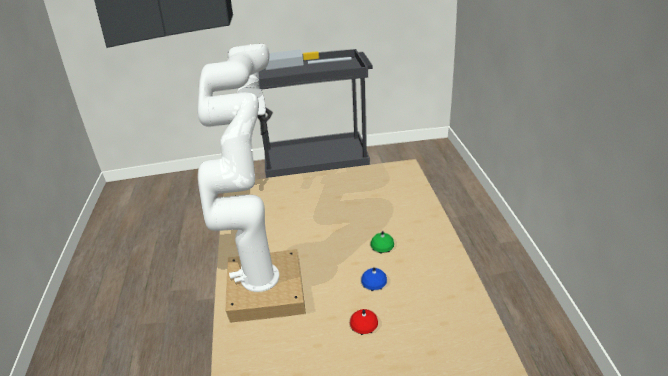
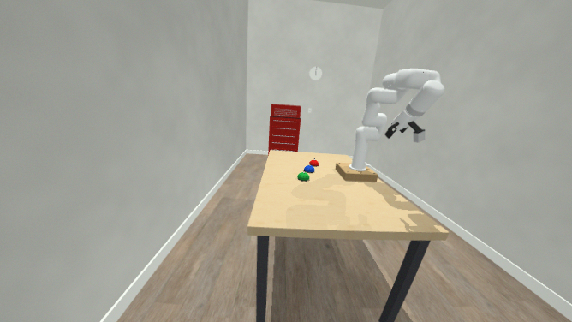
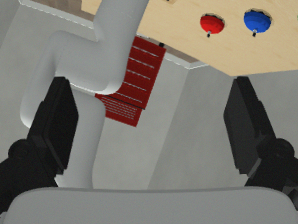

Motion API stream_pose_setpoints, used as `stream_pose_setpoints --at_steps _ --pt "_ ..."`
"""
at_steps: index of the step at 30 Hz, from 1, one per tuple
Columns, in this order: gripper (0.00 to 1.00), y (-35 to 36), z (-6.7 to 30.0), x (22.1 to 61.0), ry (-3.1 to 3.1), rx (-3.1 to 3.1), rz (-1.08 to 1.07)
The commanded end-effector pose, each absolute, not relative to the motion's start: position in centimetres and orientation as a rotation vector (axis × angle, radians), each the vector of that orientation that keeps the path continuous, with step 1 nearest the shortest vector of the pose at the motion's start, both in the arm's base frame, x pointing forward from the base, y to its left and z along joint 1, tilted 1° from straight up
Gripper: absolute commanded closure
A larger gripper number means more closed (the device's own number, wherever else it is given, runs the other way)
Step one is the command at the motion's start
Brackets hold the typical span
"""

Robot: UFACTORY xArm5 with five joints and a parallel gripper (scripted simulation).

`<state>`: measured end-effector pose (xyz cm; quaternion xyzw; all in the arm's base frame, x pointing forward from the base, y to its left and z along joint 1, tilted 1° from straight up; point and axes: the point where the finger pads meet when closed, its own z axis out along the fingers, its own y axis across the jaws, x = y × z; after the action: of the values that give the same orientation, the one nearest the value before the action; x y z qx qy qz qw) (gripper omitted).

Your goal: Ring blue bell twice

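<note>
The blue bell (image 1: 374,278) (image 2: 309,169) (image 3: 257,20) stands on the wooden table (image 1: 450,300) (image 2: 342,214), in the middle of a row of three. The green bell (image 1: 382,242) (image 2: 303,176) is on one side and the red bell (image 1: 363,321) (image 2: 313,163) (image 3: 212,24) on the other. Each has a small dark button on top. My gripper (image 1: 265,117) (image 2: 402,128) (image 3: 151,95) is open and empty. It hangs high in the air behind the arm's base, far from all the bells, and is partly hidden by the arm in the top view.
The arm stands on a wooden block (image 1: 285,300) (image 2: 357,173) at the table's edge. A dark cart (image 1: 315,75) with flat items stands behind the table. A red tool cabinet (image 2: 284,128) (image 3: 133,90) stands by the far wall.
</note>
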<state>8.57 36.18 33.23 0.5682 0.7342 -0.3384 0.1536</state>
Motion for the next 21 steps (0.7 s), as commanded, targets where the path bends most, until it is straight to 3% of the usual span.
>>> stream_pose_setpoints --at_steps 1,21 --pt "0.00 36.21 33.34 8.57 2.107 1.631 -0.966" --pt "0.00 36.14 33.01 9.27 2.111 1.650 -0.965"
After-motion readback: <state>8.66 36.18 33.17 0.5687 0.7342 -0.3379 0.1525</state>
